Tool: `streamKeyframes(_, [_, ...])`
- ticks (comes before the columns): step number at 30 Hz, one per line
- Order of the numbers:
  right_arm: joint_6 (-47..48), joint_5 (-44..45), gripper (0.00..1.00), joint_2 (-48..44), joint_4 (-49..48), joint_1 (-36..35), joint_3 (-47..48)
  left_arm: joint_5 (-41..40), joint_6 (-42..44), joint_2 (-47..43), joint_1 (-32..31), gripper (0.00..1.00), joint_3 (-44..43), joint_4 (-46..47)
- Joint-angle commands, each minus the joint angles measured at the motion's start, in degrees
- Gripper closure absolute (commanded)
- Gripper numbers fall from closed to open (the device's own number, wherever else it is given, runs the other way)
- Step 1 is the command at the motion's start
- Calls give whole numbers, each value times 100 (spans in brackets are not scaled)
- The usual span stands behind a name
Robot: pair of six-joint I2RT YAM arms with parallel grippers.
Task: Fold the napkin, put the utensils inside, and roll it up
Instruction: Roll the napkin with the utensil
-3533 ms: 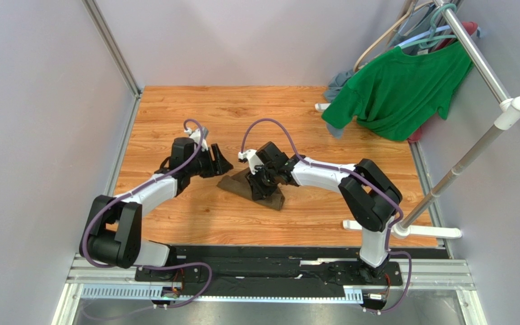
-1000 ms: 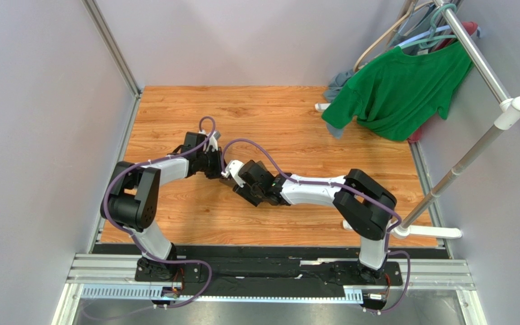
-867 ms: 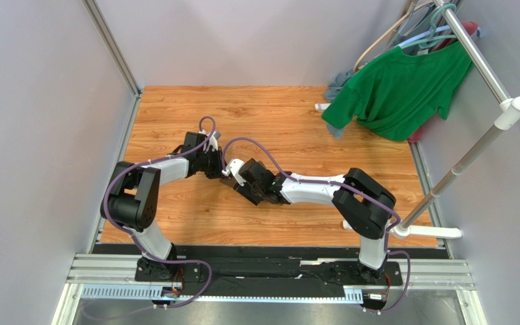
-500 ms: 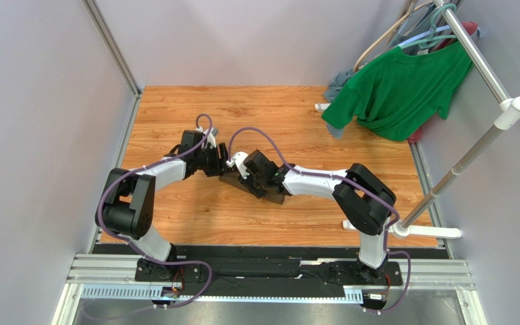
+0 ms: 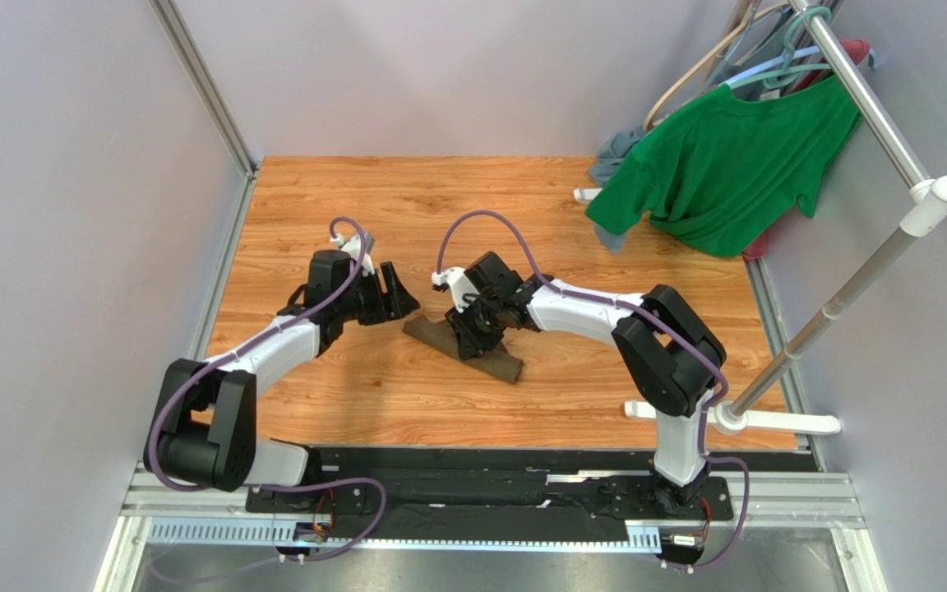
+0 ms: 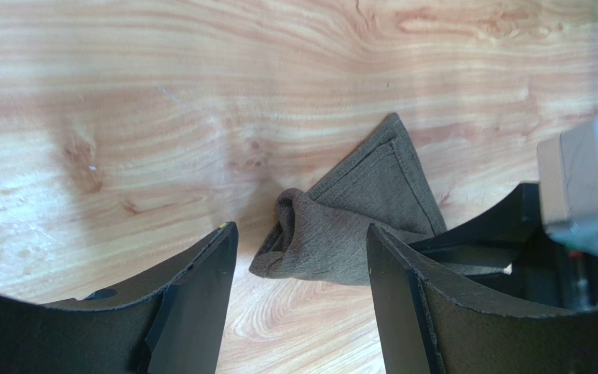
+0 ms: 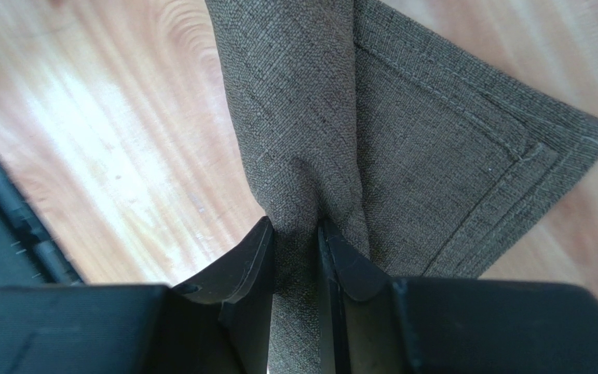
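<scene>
Pinching a raised ridge of the napkin between narrowed jaws, the right gripper grips the cloth low over the wooden table. The napkin lies as a dark rolled bundle at mid-table, with one hemmed corner flat on the wood. The left gripper stands wide and empty, facing the bundle's rolled end and apparently just short of touching it. A green T-shirt hangs at far right.

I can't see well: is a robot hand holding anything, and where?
The right gripper pinches the napkin by a bunched fold on its rolled part. The left gripper holds nothing.
</scene>
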State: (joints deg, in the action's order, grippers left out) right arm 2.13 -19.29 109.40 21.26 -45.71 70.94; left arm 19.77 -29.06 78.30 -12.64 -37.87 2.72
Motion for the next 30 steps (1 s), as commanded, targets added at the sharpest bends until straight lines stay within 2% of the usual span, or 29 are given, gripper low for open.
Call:
streamKeyframes(1, [-353, -1146, 79, 309, 564, 238, 192, 334, 146, -96, 25, 30, 262, 632])
streamKeyframes(6, [-485, -1761, 79, 625, 555, 563, 315, 738, 173, 158, 16, 31, 394, 1037])
streamKeyframes(14, [-503, -2167, 80, 942, 511, 792, 482, 967, 67, 510, 16, 34, 535, 1547])
streamKeyframes(19, [-512, -2351, 80, 1144, 546, 827, 597, 1020, 67, 792, 16, 41, 456, 1714])
streamKeyframes(23, [-538, -2457, 79, 1250, 546, 845, 667, 1152, 14, 958, 8, 57, 464, 1916])
streamKeyframes(24, [-547, -2457, 78, 1250, 546, 854, 676, 1169, 6, 1002, -1, 68, 456, 1934])
streamKeyframes(26, [-556, -2448, 75, 1206, 546, 862, 685, 1222, 14, 1108, -1, 82, 412, 1934])
streamKeyframes(27, [-565, -2405, 71, 1162, 538, 871, 702, 1231, 14, 1126, -1, 93, 403, 1882])
streamKeyframes(28, [-565, -2361, 59, 1058, 590, 871, 720, 1240, 40, 1152, -1, 96, 359, 1829])
streamKeyframes(30, [-591, -2142, 52, 917, 660, 871, 755, 1257, 58, 1213, -1, 100, 237, 1610])
